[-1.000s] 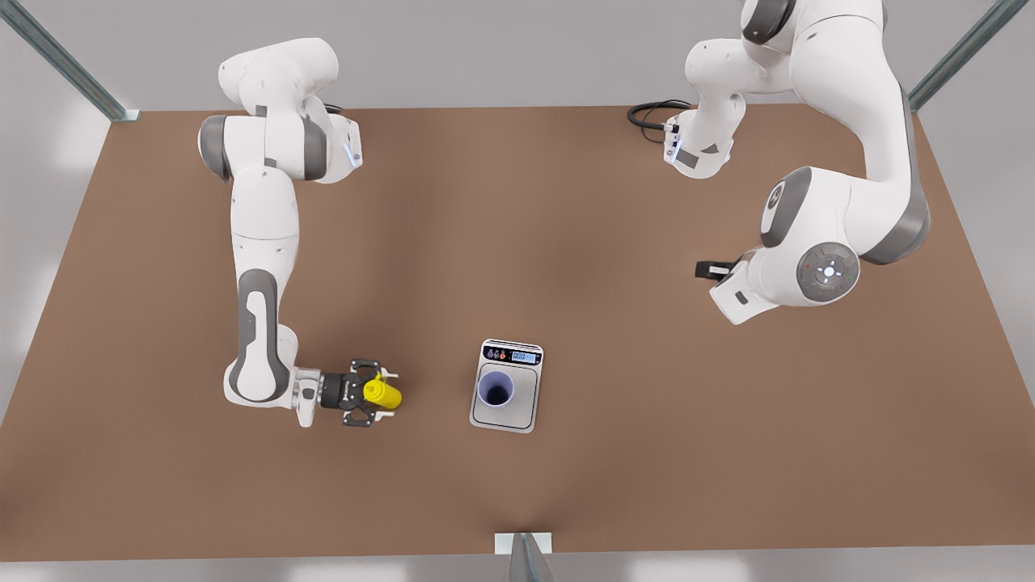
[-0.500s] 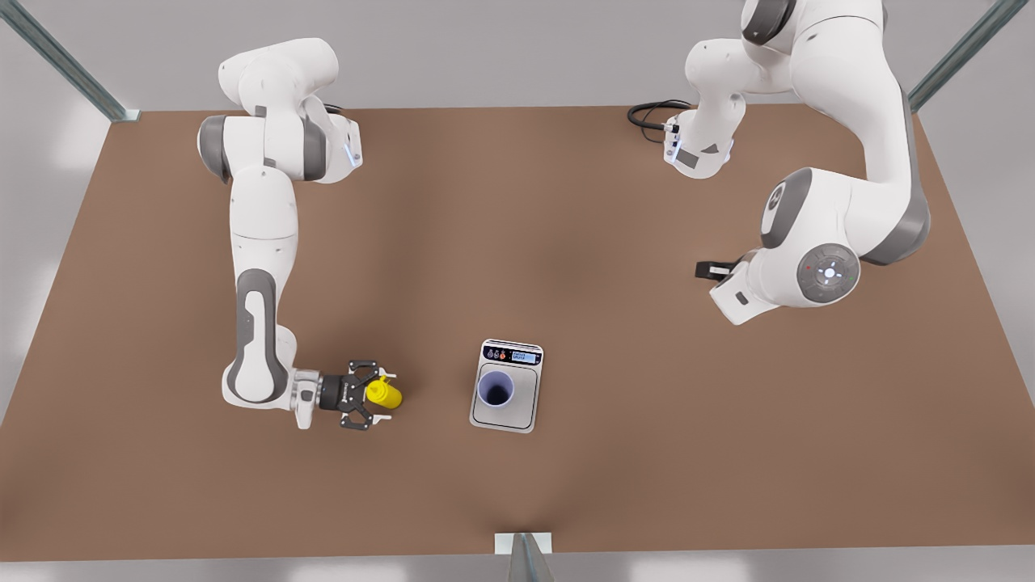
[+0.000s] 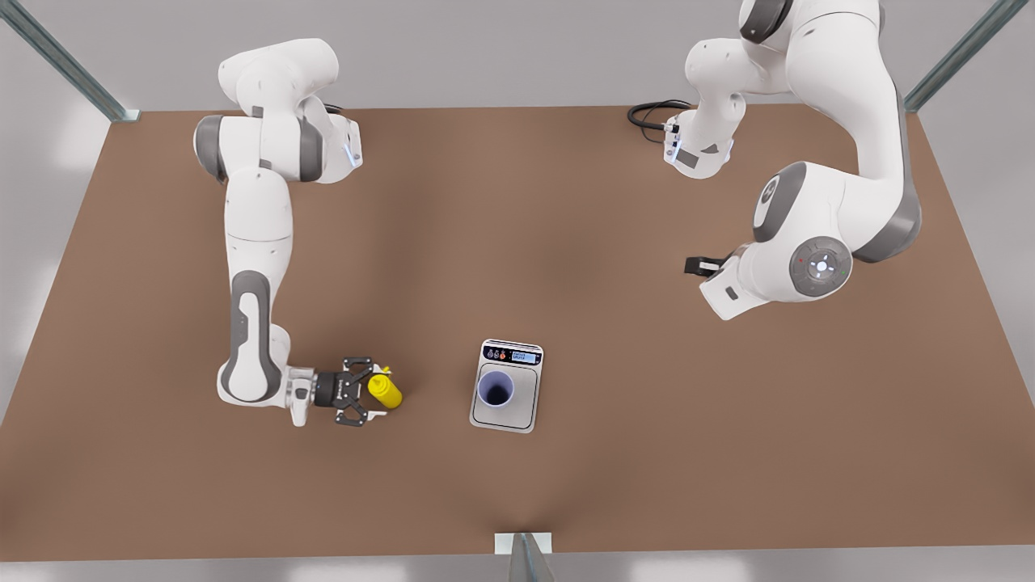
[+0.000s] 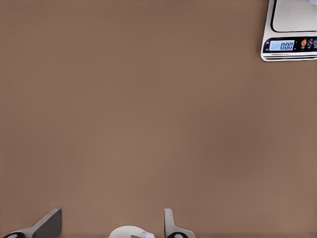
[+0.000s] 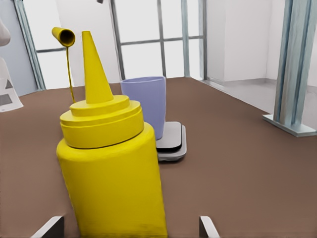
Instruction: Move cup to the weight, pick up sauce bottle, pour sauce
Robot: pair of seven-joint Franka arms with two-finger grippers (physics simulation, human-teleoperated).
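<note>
Brown counter [image 3: 614, 242]: cup [image 3: 496, 389] on weight [image 3: 524, 404]; right gripper [image 3: 364, 394] spread around sauce bottle [image 3: 385, 391], must close; left gripper [image 4: 111, 223] spread, waiting away.

Brown table [image 3: 566, 202], grey walls, windows [image 5: 148, 34]

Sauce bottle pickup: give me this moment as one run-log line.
cup on weight | sauce bottle upright on table, ungrasped | right pincer open, flanking sauce bottle | left pincer open, waiting above table
</note>
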